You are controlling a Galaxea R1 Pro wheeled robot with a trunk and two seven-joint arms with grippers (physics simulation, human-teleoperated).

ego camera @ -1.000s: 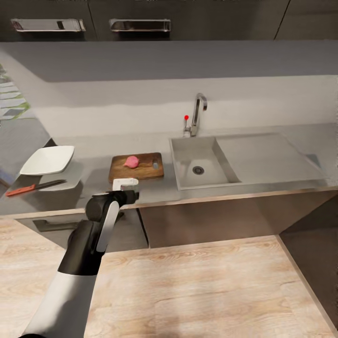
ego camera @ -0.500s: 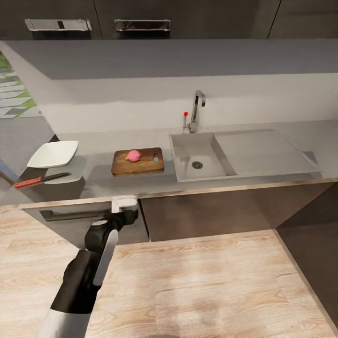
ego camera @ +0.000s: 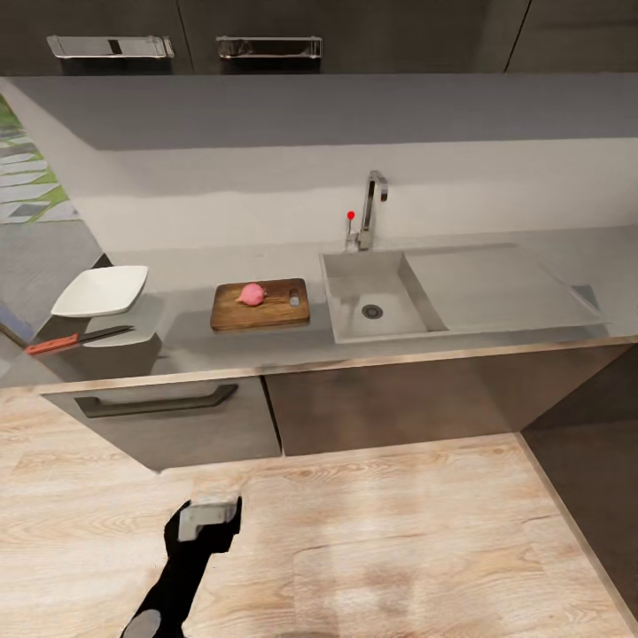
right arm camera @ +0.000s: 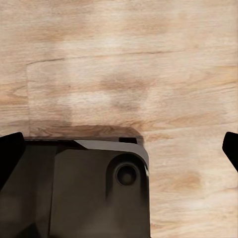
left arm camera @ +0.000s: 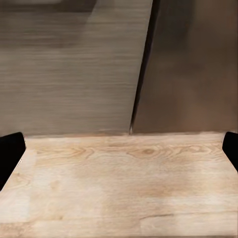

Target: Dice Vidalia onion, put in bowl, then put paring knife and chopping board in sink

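The pinkish Vidalia onion (ego camera: 252,294) lies on the brown chopping board (ego camera: 270,312), left of the steel sink (ego camera: 350,297) on the grey countertop (ego camera: 182,266). Further left stands the white bowl (ego camera: 99,291), and the red-handled paring knife (ego camera: 75,340) lies in front of it near the counter's edge. My left gripper (ego camera: 210,518) hangs low over the wooden floor, well short of the counter. In the left wrist view it (left arm camera: 119,148) is open, its dark fingertips (left arm camera: 10,151) far apart, facing the cabinet fronts. My right gripper (right arm camera: 119,148) is open above the floor.
A curved chrome tap (ego camera: 372,211) with a red dot stands behind the basin, with a flat drainboard (ego camera: 496,288) to its right. A cabinet drawer with a dark bar handle (ego camera: 155,403) sits below the board. My dark base (right arm camera: 74,193) shows beneath the right gripper.
My left arm has drawn back from the counter's edge and dropped low over the floor. The view pulled back slightly between the two earlier frames; the onion, board, knife and bowl stay put.
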